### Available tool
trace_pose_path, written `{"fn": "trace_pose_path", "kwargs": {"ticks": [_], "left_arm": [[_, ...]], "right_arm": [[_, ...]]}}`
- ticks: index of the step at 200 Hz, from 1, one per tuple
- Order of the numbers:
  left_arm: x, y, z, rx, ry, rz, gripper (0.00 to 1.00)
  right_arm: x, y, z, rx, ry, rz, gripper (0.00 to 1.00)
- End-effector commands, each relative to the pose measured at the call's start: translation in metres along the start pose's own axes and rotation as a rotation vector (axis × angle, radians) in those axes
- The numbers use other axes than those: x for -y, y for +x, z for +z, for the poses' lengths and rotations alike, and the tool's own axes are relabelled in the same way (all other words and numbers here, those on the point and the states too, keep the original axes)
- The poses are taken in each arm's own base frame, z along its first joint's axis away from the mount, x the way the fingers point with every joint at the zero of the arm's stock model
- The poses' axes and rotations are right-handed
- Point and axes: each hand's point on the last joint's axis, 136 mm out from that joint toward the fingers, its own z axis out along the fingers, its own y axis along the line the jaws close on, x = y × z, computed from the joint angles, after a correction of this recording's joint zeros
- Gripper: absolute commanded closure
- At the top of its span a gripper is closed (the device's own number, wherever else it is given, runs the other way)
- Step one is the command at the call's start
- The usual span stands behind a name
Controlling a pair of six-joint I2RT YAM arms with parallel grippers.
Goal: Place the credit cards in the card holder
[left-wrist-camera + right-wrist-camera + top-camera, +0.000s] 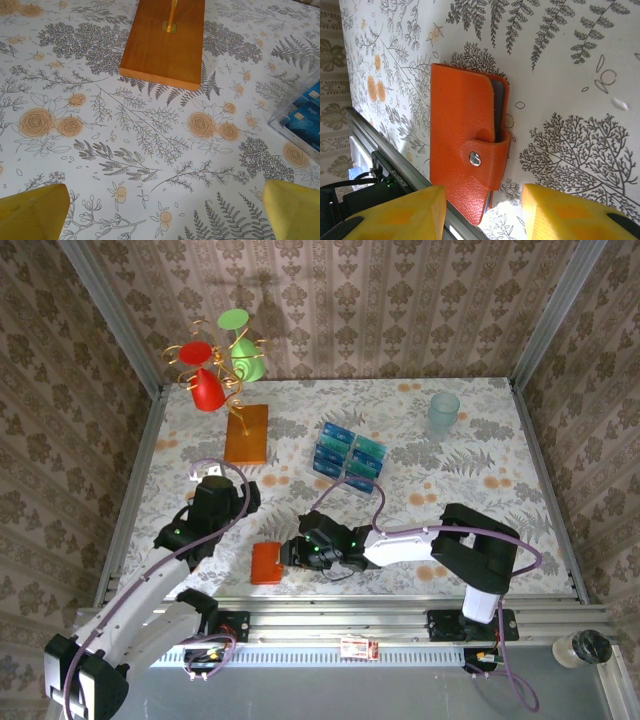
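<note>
The orange card holder (265, 563) lies snapped shut near the table's front edge, with a card's edge showing inside it (465, 150). My right gripper (482, 200) hovers at its near end, jaws partly apart, one yellow finger (400, 215) over the holder's corner and the other finger (570, 212) clear of it. In the top view this gripper (292, 553) sits just right of the holder. The blue and teal credit cards (348, 455) stand in a clear tray, whose corner shows in the left wrist view (305, 120). My left gripper (165, 192) is wide open over bare tablecloth (228, 488).
A wooden base (247, 433) (165, 47) carries a wire stand (222, 365) with red and green cups. A clear teal cup (444, 415) stands back right. The metal rail (350, 625) runs along the front edge, just in front of the card holder.
</note>
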Motion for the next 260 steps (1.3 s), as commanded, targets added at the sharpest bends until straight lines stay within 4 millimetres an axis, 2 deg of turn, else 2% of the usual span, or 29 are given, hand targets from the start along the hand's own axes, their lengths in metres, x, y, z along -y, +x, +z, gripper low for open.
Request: {"fn": "trace_pose_path", "kwargs": {"ticks": [1,71,163,200,224,253,260], "left_arm": [[-0.007,0.006,0.000,-0.007,-0.024,-0.005,0.00],[-0.005,0.007,0.000,-0.011,-0.016,0.001,0.00],[-0.005,0.009,0.002,-0.009,-0.014,0.008,0.00],[-0.006,0.010,0.003,-0.010,-0.017,0.010,0.00],[-0.006,0.011,0.004,-0.012,-0.017,0.012,0.00],[-0.005,0.012,0.006,-0.017,-0.016,0.013,0.00],[-0.005,0.011,0.006,-0.019,-0.016,0.014,0.00]], "right_arm": [[0.000,0.007,0.008,0.009,0.000,0.023,0.56],[0.000,0.029,0.024,-0.033,-0.003,0.040,0.59],[-0.012,0.032,0.035,-0.054,-0.039,0.046,0.64],[-0.013,0.032,0.037,-0.057,-0.042,0.046,0.70],[-0.012,0.030,0.041,-0.057,-0.053,0.057,0.80],[-0.008,0.022,0.044,-0.041,-0.090,0.088,1.00],[-0.009,0.019,0.043,-0.035,-0.107,0.093,1.00]]}}
